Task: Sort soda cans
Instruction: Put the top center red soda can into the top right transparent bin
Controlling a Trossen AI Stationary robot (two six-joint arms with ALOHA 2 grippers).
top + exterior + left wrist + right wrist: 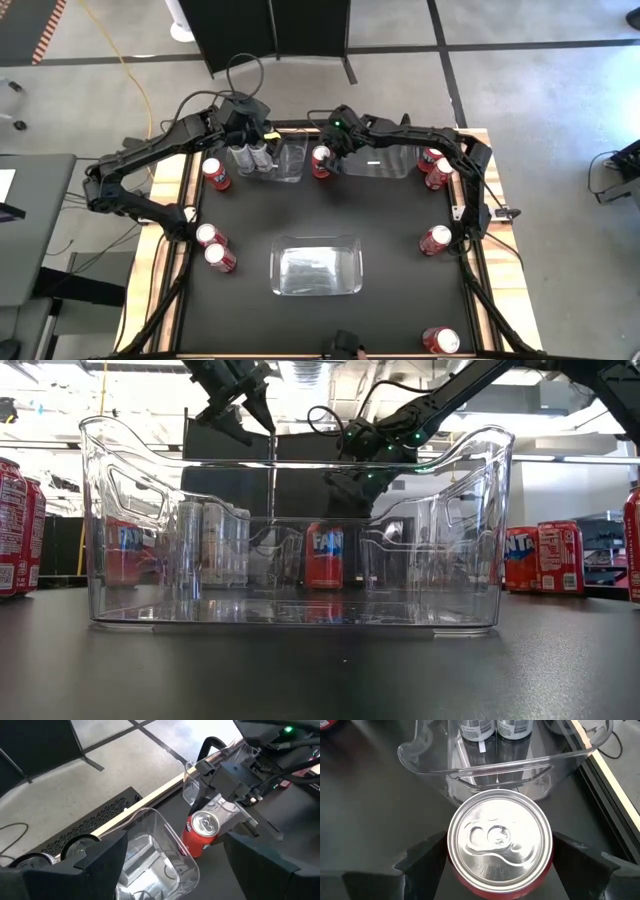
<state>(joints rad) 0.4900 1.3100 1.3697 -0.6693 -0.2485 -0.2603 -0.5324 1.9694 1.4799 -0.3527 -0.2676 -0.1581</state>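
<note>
Upper centre of the high view, a red can (pixel 321 162) stands between two clear bins, the right gripper (pixel 327 152) straddling it, jaws wide, seemingly not yet gripping. Silver cans (pixel 250 158) sit binned under the open, empty left gripper (pixel 246 132). Seven red cans (pixel 215 246) remain scattered.

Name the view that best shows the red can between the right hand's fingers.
The right wrist view: the red metal soda can fills it, silver top up. The high view shows it small; the low view, through the bin; the left wrist view, at an angle.
</note>
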